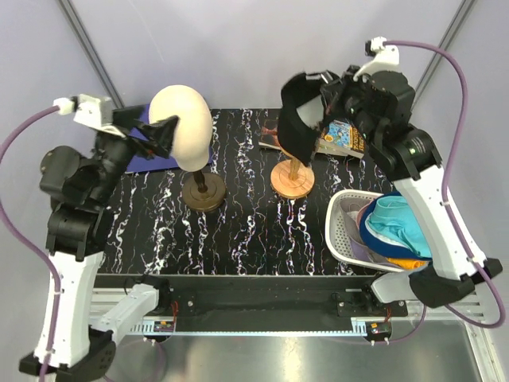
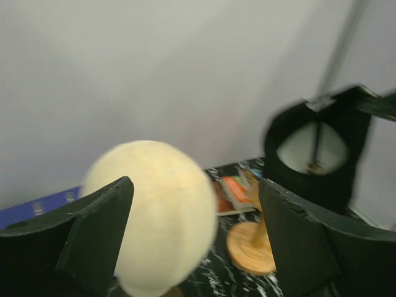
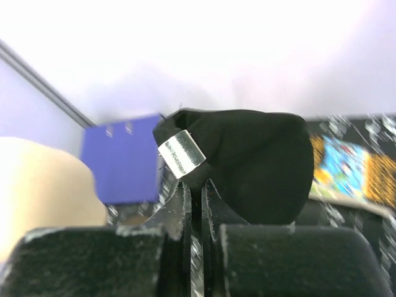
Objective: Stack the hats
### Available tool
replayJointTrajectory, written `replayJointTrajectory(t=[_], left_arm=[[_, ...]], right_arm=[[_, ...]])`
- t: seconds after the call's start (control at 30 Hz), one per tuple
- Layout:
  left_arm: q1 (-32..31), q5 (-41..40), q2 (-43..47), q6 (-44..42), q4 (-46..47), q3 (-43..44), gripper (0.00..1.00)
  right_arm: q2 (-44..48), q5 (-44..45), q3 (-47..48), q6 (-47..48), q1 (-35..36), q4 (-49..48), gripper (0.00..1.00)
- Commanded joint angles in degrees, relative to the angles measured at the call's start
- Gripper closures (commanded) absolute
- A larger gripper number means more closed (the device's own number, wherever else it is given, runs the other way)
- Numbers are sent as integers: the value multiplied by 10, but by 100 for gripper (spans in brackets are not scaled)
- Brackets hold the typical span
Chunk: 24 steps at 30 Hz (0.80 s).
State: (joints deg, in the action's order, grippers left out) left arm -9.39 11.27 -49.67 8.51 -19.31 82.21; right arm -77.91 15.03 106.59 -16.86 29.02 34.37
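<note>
black baseball cap (image 1: 298, 119) clamped by its strap in right tool (image 3: 197, 193), aloft; left tool (image 1: 161, 131) apart, empty; other hats (image 1: 395, 221) piled in basket (image 1: 340, 231), cap not yet stacked

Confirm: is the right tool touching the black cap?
Touching. Right wrist view shows the right tool pinched shut on the strap of the black cap, just below the metal buckle.

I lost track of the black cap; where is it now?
In the top view the black cap hangs from the right gripper at the back, above the wooden stand, right of the mannequin head.
</note>
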Motion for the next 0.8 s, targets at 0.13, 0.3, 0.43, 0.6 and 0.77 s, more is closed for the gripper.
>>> replayJointTrajectory(t=[0.13,0.3,0.43,0.6,0.77], left_arm=[[-263,-62,-91,1,37,15,13],[-358,-134,-157,25,102,8,11],[-396,-175,-212,49,150,32,11],[-411,-227,-272,57,152,76,10],[-411,-247,-291,66,174,80,7]], right_arm=[[-89,-26,126,10,26,-149,100],[-147,-5,221,11,42,-147,100],[-184,36,283,18,63,-113,100],[-203,46,310,14,82,-106,100],[-210,46,315,15,96,-106,100]])
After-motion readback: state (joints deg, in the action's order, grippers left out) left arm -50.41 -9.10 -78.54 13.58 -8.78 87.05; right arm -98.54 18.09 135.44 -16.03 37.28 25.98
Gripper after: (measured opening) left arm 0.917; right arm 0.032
